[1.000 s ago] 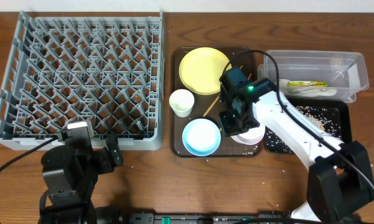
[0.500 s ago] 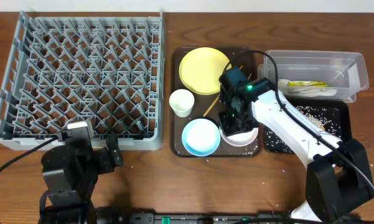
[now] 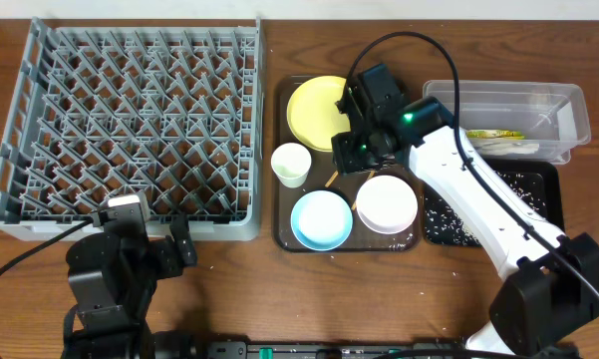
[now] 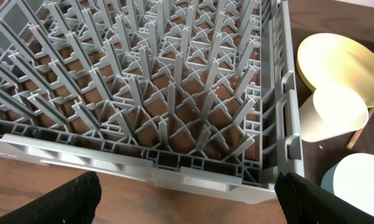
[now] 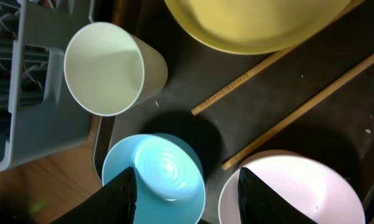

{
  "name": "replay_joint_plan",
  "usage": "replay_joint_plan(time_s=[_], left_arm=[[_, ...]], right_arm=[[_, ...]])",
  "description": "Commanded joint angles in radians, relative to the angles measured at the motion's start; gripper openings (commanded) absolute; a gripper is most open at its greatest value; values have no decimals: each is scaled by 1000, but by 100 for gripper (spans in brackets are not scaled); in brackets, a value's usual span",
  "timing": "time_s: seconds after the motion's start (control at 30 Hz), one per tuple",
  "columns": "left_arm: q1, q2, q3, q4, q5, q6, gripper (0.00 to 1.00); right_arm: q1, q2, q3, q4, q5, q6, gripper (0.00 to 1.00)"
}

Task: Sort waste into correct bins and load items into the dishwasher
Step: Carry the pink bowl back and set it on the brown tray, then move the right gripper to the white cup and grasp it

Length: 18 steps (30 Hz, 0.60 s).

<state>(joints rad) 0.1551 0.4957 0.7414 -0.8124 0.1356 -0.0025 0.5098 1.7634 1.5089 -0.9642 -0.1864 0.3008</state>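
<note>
Right wrist: right fingers [image 5: 119, 198] stand parted, empty, over the brown tray [image 5: 187, 81].

Overhead, the right arm [image 3: 463, 189] hides most of the chopsticks [image 3: 332, 176] and the yellow plate's [image 3: 314, 110] right edge.

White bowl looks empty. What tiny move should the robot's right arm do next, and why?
Probably lower the open right gripper onto the rim of the white bowl and close: the bowl looks empty, lies close below it, and belongs in the dish rack.
</note>
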Motion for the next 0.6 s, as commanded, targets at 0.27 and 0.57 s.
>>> replay_joint_plan(time_s=[0.27, 0.57], left_arm=[[-1, -2, 19, -3, 3, 6, 93], [-1, -2, 19, -3, 3, 6, 93]], right_arm=[[73, 140, -8, -42, 10, -56, 48], [80, 230, -8, -47, 29, -56, 43]])
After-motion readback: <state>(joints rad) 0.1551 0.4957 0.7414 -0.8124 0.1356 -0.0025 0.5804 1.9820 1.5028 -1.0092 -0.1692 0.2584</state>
